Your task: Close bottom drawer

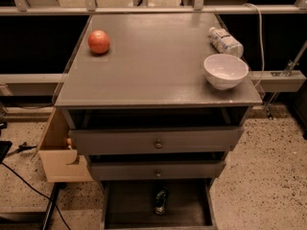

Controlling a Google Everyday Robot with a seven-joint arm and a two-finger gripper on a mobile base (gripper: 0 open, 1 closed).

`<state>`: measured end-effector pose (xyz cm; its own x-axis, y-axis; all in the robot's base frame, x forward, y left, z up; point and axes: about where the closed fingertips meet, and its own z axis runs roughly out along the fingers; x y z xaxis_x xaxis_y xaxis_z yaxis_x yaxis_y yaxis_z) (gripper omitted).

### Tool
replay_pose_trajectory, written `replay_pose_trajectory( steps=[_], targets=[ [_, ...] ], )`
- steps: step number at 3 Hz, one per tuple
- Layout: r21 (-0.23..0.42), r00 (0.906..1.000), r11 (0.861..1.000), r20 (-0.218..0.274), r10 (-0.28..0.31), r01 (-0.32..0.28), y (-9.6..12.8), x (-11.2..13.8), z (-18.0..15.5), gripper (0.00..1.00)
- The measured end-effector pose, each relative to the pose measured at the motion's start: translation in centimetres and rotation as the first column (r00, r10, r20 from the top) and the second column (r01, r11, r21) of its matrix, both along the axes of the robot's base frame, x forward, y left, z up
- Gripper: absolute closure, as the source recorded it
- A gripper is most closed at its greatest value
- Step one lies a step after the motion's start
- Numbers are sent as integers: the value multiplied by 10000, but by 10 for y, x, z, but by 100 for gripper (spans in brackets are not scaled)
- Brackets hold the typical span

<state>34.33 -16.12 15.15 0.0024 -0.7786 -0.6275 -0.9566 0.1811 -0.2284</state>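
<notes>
The bottom drawer [128, 201] is seen pulled out toward the near edge, so a push away is called for. The gripper is not seen, but it is shut.

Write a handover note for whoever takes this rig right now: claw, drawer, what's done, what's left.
Claw: not in view, and no part of the arm shows.
Bottom drawer: pulled far out at the foot of the cabinet, with a dark can lying inside.
Done: nothing visible; the drawer is open.
Left: bring the claw to the drawer front, which is at the picture's lower edge, and push it fully in.
</notes>
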Motion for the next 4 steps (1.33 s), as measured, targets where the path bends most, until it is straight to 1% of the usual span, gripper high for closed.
replay_pose_trajectory(
  steps=[1, 2, 3, 4],
  targets=[
    [143, 9978, 9999, 665, 7, -16, 10, 18, -2, 100],
    [223, 9935, 9997, 1141, 4, -29, 15, 30, -4, 100],
    [346, 9828, 9994, 1846, -52, -12, 20, 46, -3, 100],
    [483, 9692, 9988, 2453, -230, 115, 22, 64, -1, 100]
  ],
)
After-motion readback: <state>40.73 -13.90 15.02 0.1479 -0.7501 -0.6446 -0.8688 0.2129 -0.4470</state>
